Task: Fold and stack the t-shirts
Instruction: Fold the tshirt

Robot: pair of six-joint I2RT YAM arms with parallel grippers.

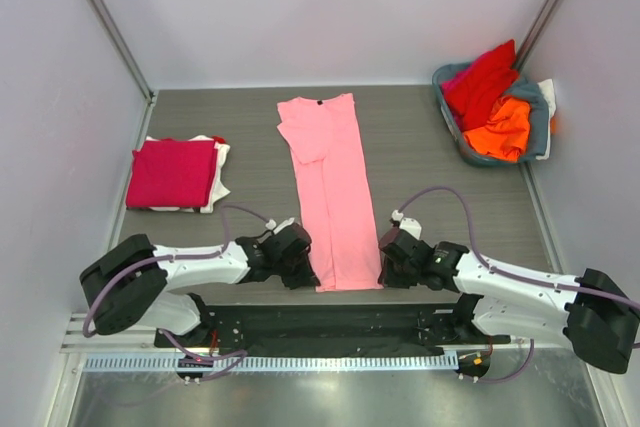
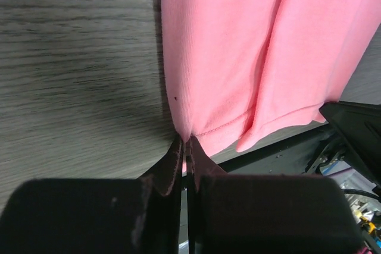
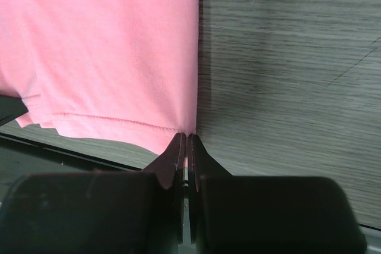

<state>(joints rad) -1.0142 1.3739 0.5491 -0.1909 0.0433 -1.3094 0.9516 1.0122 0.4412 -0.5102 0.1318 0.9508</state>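
At lower centre, the left hand (image 2: 185, 142) and right hand (image 3: 186, 138) each pinch a hem corner of the pink t-shirt (image 1: 335, 197) lying on the tabletop (image 1: 245, 127).

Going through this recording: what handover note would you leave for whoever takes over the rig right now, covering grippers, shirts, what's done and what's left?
Grippers: the left gripper is shut on the near left hem corner of the light pink shirt; the right gripper is shut on its near right hem corner.
Pink shirt: lies flat mid-table as a long narrow strip, sides folded in.
Done: the crimson shirt is folded and lies on top of a white shirt at the left.
Left: fold the pink strip crosswise and stack it. The red shirt and orange shirt are still in the basket, far right.
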